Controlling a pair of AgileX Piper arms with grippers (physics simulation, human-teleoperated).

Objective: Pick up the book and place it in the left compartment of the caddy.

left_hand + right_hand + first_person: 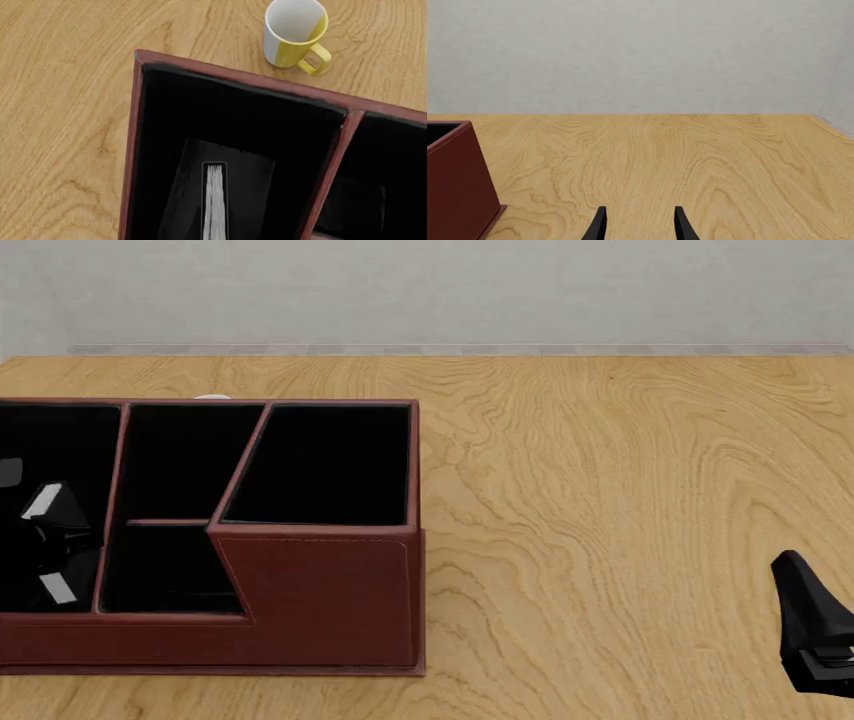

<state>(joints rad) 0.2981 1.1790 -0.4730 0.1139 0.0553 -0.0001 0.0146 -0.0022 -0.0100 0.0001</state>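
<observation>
Hanging over the caddy (pixel 320 590), my left jaws (pixel 47 540) sit down inside the left compartment (pixel 60 440), at the left end of the box. The book (pixel 214 200) stands on edge in my wrist camera, white pages showing between black covers, within the compartment's black walls; I judge my left jaws are pinching it, though the fingers themselves are out of sight and I cannot tell for sure whether it has reached the floor. To finish well, I should lower straight, keep the book parallel to the long reddish rims, and let go only once it rests, then lift out vertically so I do not drag it against the divider. A yellow-and-white mug (pixel 294 34) stands on the counter (pixel 614 460) just beyond the caddy's far wall. My right jaws (pixel 639 225) hover spread and empty over the counter, well right of the caddy.
</observation>
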